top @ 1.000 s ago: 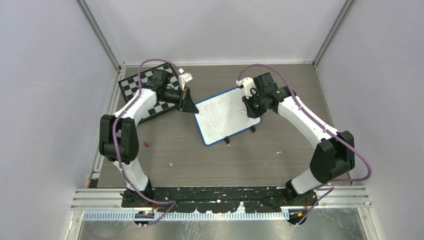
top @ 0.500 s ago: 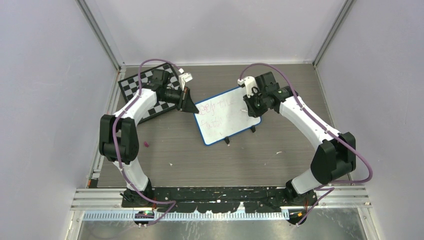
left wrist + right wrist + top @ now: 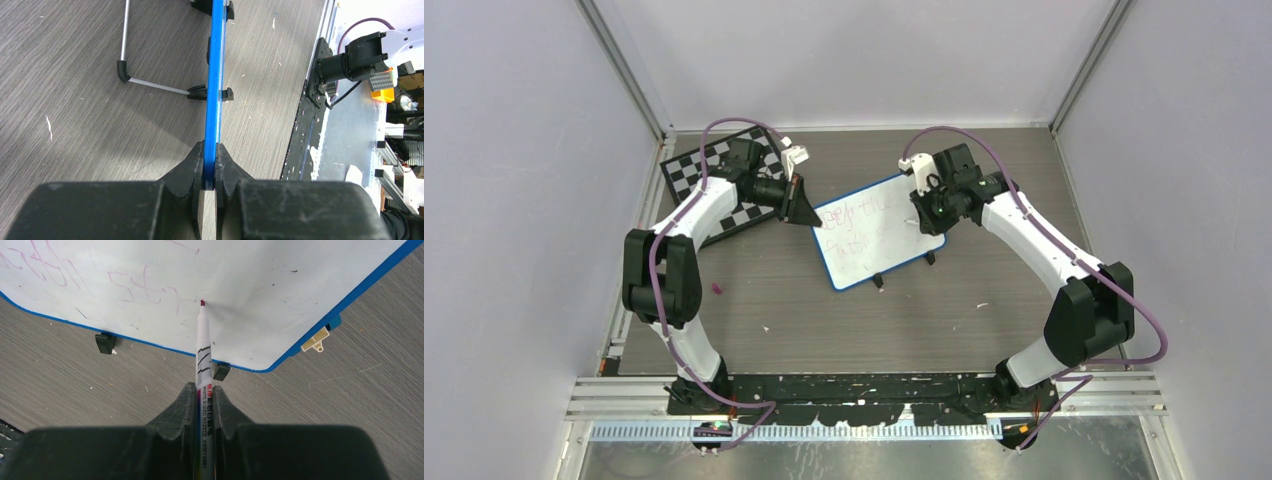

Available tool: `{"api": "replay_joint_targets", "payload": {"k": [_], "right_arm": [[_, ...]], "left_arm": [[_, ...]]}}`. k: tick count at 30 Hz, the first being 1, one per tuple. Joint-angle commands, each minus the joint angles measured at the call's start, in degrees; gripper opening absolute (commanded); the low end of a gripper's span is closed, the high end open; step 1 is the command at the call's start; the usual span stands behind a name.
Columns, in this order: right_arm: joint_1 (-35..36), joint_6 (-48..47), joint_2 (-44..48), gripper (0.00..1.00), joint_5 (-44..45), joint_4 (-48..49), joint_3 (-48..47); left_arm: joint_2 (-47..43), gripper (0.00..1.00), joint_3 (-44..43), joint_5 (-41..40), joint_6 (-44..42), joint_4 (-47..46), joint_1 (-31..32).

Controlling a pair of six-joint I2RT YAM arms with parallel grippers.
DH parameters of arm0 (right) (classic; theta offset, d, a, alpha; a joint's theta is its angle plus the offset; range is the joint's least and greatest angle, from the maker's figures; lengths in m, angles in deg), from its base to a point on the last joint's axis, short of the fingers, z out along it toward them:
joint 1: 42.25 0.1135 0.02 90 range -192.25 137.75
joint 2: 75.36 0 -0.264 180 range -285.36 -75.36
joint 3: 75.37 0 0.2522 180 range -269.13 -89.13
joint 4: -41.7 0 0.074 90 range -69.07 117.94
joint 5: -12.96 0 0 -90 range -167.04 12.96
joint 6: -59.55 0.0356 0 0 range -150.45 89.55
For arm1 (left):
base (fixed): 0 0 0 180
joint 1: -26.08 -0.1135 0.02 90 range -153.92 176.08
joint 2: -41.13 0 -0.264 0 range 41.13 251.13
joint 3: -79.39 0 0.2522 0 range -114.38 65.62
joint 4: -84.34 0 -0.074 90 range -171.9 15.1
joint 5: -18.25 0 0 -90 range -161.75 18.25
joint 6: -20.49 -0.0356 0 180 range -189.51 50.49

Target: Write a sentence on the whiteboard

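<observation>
Marker (image 3: 204,340) tip meets whiteboard (image 3: 280,275), seen from right wrist.

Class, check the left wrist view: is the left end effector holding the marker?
No, the left end effector is clamped on the blue edge of the whiteboard; the marker sits in the right end effector.

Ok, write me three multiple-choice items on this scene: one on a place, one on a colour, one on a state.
1. In the top view, the chessboard lies where relative to the whiteboard? A. left of it B. right of it C. on it
2. The whiteboard's frame is: A. red B. blue C. green
3. The right gripper is: A. open B. shut on the marker C. shut on the chessboard
Key: 1A, it sits far left; 2B, blue edge in both wrist views; 3B, its jaws pinch the marker's barrel.
</observation>
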Motion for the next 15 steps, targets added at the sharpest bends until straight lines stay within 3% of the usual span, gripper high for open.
{"api": "replay_joint_targets", "payload": {"k": [1, 15], "right_arm": [[-0.2, -0.8, 0.1, 0.0, 0.7, 1.9, 0.8], [-1.3, -2.3, 0.9, 0.0, 4.3, 1.3, -0.3]], "left_arm": [[1.1, 0.0, -1.0, -2.7, -1.9, 0.8, 0.7], [1.0, 0.0, -0.9, -2.8, -1.9, 0.8, 0.7]]}}
